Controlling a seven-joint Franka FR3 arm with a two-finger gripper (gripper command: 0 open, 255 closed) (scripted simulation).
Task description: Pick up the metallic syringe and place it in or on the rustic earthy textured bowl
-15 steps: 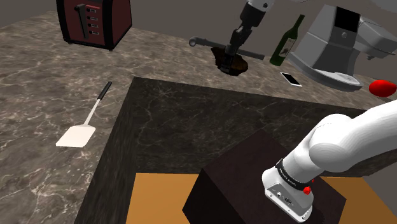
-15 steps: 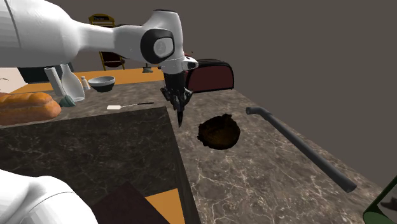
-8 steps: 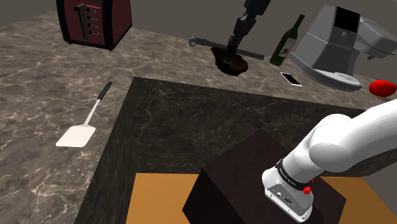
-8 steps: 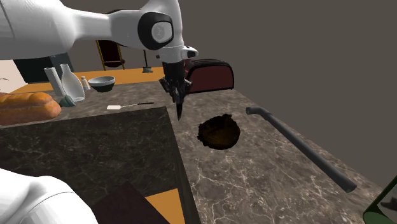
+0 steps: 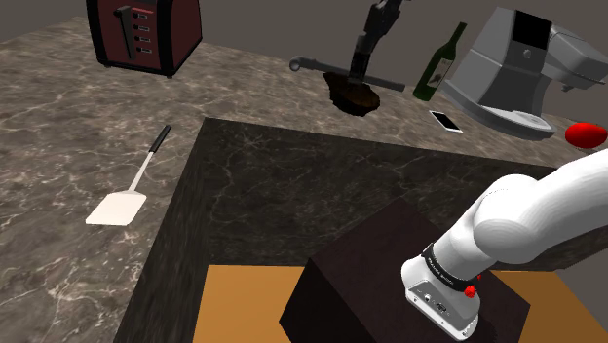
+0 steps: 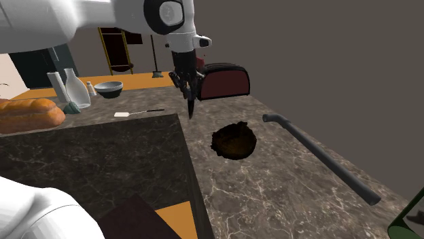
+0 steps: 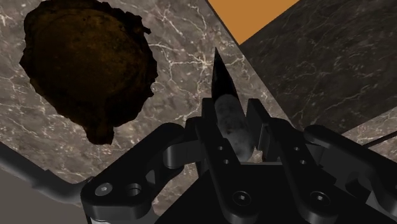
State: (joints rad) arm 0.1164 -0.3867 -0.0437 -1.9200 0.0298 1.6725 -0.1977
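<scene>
Hanging over the marbled counter (image 6: 272,190), the gripper (image 6: 188,94) is clasping the grey, dark-tipped syringe (image 6: 191,110) between closed-in fingers, point downward. Dark brown rough bowl (image 6: 233,140) is sitting on the counter lower and to the second exterior view's right, apart from the tip. Long dark bar (image 6: 319,157) is lying farther right.

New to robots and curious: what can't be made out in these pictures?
Rear of the syringe: wrist view, hidden between the fingers.
Most of the green bottle: second exterior view, cut by the corner.
Part of the red thing: shoulder view, cut by the right edge.
</scene>
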